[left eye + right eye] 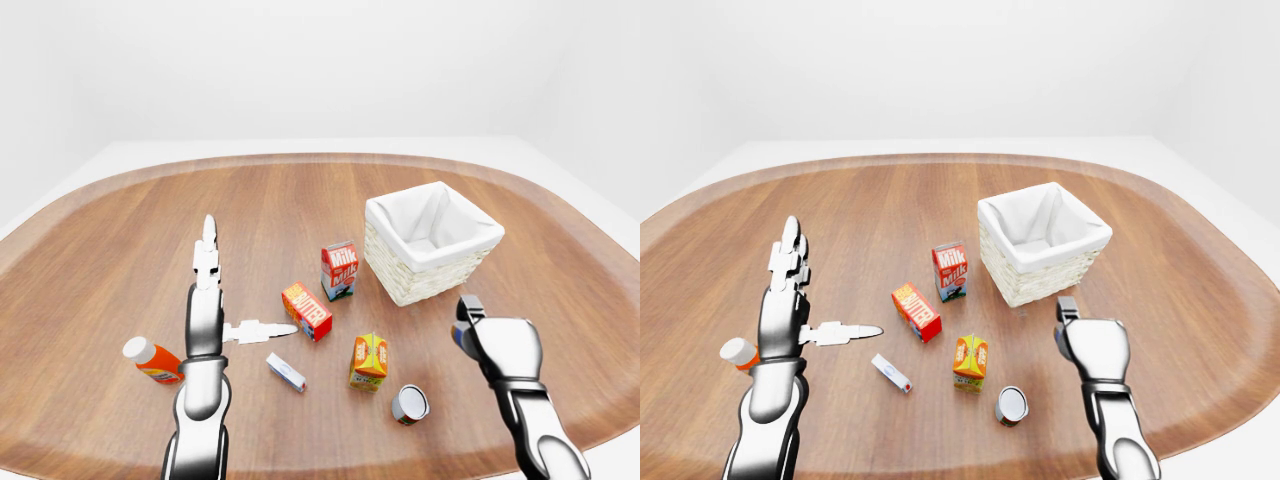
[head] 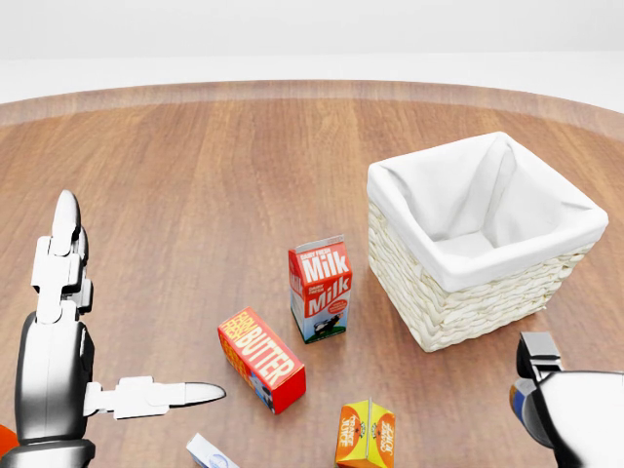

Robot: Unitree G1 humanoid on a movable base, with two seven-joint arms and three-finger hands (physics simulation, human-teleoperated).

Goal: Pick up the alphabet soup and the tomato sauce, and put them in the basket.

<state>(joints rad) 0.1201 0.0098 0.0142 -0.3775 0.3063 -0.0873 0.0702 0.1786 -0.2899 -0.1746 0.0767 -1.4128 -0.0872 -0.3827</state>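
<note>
One small can (image 1: 410,404) with a red label lies on its side on the wooden table, at the bottom middle-right of the left-eye view; I cannot read its label. I see a second can, with a blue label, in my right hand. The white-lined wicker basket (image 1: 432,243) stands empty at upper right. My left hand (image 1: 243,288) is open at the left, fingers straight up and thumb pointing right, holding nothing. My right hand (image 1: 468,314) hovers at lower right, between the red can and the basket; it holds the blue can and its fingers look foreshortened.
A milk carton (image 2: 320,290) stands left of the basket. A butter box (image 2: 260,358), an orange juice carton (image 1: 369,361), a small white box (image 1: 286,372) and an orange bottle with a white cap (image 1: 152,360) lie around my left hand.
</note>
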